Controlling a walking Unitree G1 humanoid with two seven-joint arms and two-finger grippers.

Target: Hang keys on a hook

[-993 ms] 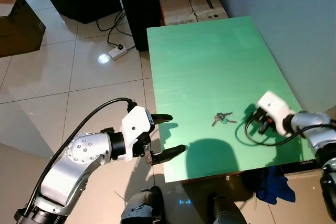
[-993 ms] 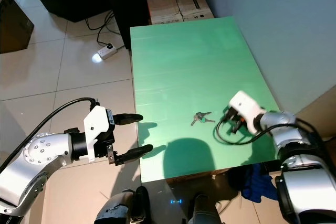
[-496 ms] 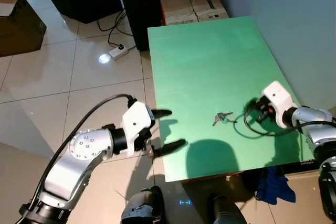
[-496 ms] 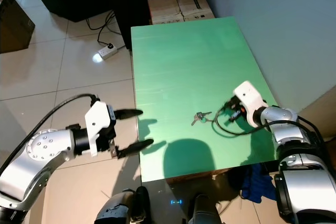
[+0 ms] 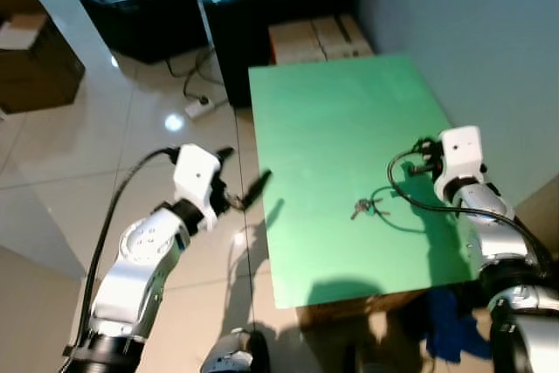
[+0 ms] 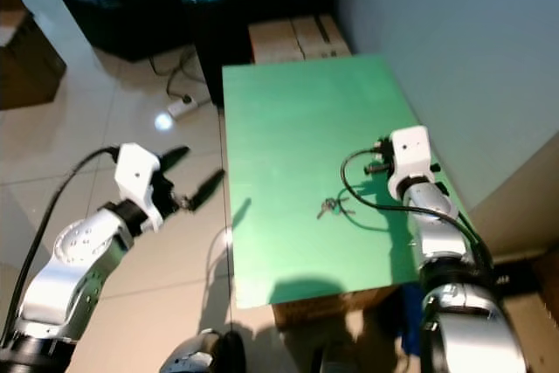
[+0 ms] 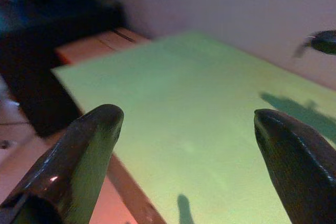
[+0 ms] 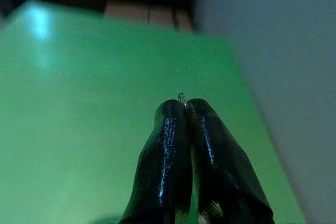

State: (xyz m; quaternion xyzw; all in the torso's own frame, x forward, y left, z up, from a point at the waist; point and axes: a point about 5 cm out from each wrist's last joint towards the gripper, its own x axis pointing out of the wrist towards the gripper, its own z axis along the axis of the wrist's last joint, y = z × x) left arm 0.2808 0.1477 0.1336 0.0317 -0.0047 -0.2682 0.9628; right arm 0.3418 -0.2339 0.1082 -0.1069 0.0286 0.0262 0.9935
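My right pincer (image 8: 185, 104) is pressed closed — the keys (image 5: 363, 208) lie below-left of it on the green table (image 5: 332, 120); my left pincer (image 7: 189, 124) gapes.

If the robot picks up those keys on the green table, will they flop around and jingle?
Probably. The keys look like several small flat pieces splayed from one ring, so they would likely dangle loosely. They lie flat on the table, so they shouldn't roll, though they might slide if pushed.

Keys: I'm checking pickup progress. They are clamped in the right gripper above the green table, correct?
Not clamped. The keys lie loose on the green table, apart from the right gripper; the left eye view shows it. The right wrist view shows its fingers shut, with something thin and metallic at the tips.
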